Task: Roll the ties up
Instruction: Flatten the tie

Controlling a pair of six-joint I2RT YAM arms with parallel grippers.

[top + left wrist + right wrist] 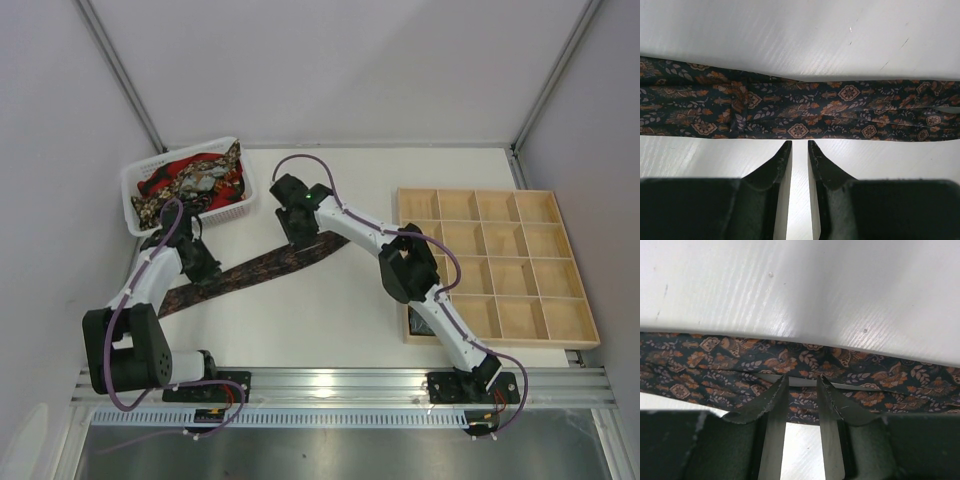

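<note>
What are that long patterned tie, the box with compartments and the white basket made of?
Tie: soft printed or woven fabric; it creases and folds. Box: seemingly pale bare wood, matte tan. Basket: probably white plastic, latticed walls.

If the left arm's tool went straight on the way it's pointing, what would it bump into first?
The dark patterned tie, lying crosswise just ahead of the left tool. The tips look barely short of the fabric's edge, though depth is hard to judge.
</note>
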